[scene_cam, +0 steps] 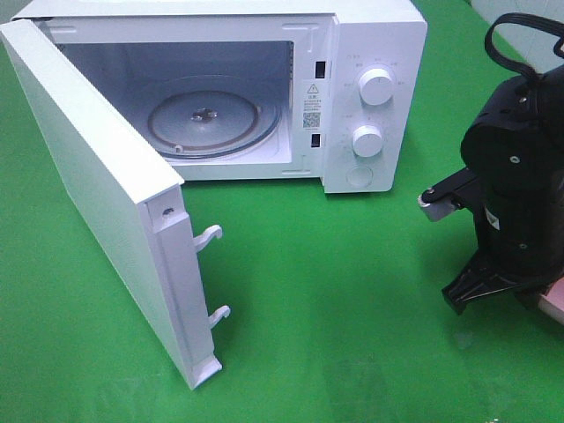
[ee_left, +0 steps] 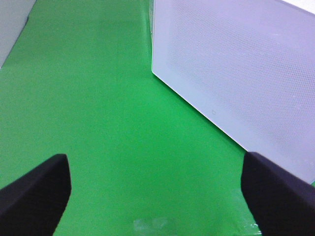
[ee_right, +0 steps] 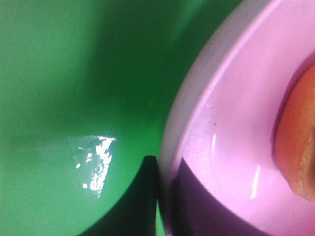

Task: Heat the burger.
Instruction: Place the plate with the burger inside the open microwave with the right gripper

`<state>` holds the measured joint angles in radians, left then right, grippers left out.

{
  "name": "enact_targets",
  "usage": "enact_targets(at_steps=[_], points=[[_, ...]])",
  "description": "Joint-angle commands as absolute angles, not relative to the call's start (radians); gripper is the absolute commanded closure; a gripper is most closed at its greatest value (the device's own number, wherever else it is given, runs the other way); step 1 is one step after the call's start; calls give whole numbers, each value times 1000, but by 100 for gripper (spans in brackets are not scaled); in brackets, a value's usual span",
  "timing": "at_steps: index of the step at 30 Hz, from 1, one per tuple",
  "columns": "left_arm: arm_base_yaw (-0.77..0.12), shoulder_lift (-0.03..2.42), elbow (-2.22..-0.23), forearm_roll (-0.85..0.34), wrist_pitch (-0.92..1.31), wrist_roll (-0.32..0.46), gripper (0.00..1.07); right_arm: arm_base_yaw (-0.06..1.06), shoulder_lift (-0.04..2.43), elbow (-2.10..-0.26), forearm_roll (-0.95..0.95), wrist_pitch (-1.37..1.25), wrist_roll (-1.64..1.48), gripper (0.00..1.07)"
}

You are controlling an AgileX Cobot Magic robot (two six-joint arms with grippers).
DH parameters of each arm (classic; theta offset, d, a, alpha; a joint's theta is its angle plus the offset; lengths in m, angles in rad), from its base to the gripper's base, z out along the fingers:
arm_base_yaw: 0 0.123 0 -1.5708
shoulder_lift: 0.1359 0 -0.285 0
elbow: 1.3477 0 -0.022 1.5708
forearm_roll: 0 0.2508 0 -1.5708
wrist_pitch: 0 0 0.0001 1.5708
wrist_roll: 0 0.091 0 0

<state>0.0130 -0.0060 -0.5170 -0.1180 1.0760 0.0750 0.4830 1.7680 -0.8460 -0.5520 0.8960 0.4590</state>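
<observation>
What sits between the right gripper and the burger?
Nothing but a bare stretch of the pink plate. The right wrist view shows the right gripper shut on that plate's rim, and the burger lies further in.

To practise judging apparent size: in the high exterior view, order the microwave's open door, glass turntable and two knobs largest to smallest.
1. open door (also nearest the camera).
2. glass turntable.
3. upper knob and lower knob: look alike, not ranked.
</observation>
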Motion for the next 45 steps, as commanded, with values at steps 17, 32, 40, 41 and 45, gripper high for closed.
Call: enact_targets(at_steps=[17,32,40,41,45], points=[[15,-21,-516,-125,1069,76,18,534,1621,-779,-614,1007,491,107],[15,-21,-516,-125,1069,76,18,674,1464,-663,-615,1029,498,107],[15,-21,-516,-125,1069,76,18,773,1402,-634,-615,1067,498,107],[15,-21,-516,-125,1069,76,18,800,1388,-633,-615,1080,498,107],[15,-21,-516,-125,1069,76,18,846,1384,-625,-615,1094,498,107]])
